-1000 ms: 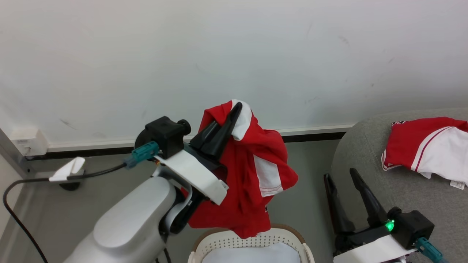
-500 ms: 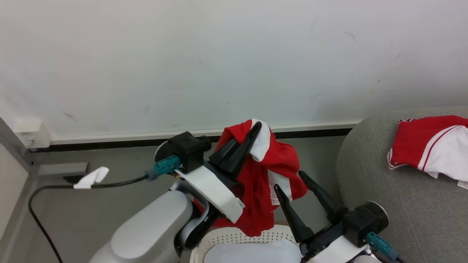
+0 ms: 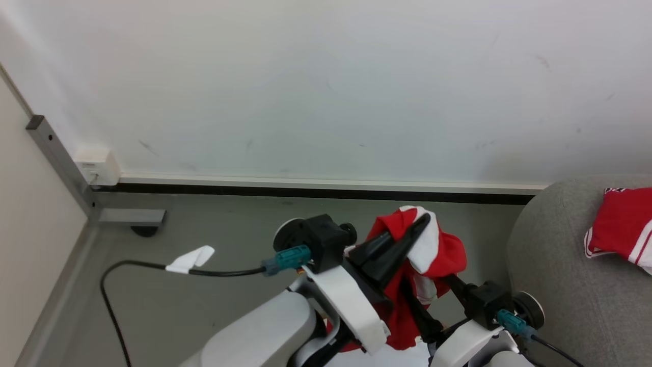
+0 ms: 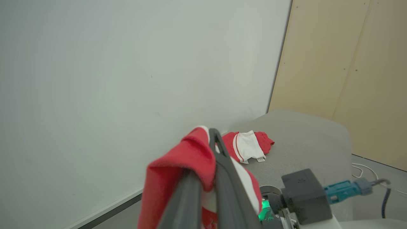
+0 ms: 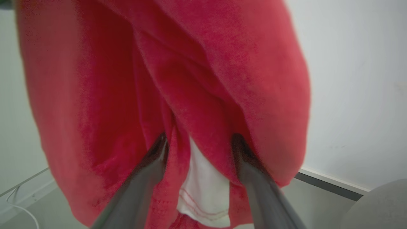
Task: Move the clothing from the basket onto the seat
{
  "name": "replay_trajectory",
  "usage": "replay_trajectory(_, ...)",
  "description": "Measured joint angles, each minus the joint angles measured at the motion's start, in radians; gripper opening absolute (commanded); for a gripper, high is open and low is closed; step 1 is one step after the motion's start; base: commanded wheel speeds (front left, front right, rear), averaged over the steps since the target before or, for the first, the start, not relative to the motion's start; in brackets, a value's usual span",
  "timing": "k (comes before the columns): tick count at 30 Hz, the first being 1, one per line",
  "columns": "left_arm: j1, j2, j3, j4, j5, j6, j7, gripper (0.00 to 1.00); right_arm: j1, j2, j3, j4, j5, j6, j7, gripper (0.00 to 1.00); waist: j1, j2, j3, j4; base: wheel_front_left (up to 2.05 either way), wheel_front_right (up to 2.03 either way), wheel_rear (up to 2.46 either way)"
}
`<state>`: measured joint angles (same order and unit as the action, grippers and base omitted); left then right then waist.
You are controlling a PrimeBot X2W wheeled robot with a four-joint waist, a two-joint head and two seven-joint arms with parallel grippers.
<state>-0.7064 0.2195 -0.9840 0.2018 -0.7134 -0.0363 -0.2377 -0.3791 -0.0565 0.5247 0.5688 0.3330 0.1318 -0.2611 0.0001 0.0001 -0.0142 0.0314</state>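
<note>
Blank pale wall [image 3: 326, 76], grey floor below. Left gripper [image 3: 418, 227] pinched tight on a bunched top fold of one red garment [image 3: 448, 255], held aloft near the seat [image 3: 550, 275]. Right gripper [image 5: 198, 140] spread wide, fingers straddling a hanging fold, not clamped. Other garment [image 3: 619, 224] lying on the seat. Judged light, limp, apt to slip or snag; best gripped on gathered cloth or hem.
</note>
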Motion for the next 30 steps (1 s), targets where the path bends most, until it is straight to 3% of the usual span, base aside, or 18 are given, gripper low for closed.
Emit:
replay_trajectory(10, 0.017, -0.045, -0.068, -0.011, 0.002, -0.025, 0.026, 0.00, -0.040, 0.008, 0.025, 0.080, 0.029, 0.000, 0.000, 1.00, 0.0000, 0.0000, -0.022, 0.079, 0.00, 0.00, 0.00)
replay_trajectory(11, 0.018, -0.045, -0.068, -0.010, 0.001, -0.025, 0.026, 0.00, -0.044, 0.008, 0.027, 0.080, 0.032, 0.000, 0.000, 0.79, 0.0000, 0.0000, -0.023, 0.083, 0.00, 0.00, 0.00)
replay_trajectory(12, 0.018, -0.044, -0.068, -0.009, 0.001, -0.025, 0.026, 0.00, -0.047, 0.008, 0.027, 0.079, 0.035, 0.000, 0.000, 0.28, 0.0000, 0.0000, -0.024, 0.086, 0.00, 0.00, 0.00)
replay_trajectory(13, 0.018, -0.044, -0.068, -0.009, 0.001, -0.025, 0.026, 0.00, -0.048, 0.008, 0.026, 0.079, 0.037, 0.000, 0.000, 0.00, 0.0000, 0.0000, -0.025, 0.089, 0.00, 0.00, 0.00)
replay_trajectory(30, 0.014, -0.014, -0.027, 0.009, -0.017, -0.007, 0.016, 0.00, -0.044, 0.009, 0.022, 0.068, 0.051, 0.000, 0.000, 0.00, 0.0000, 0.0000, -0.014, 0.061, 0.00, 0.00, 0.00)
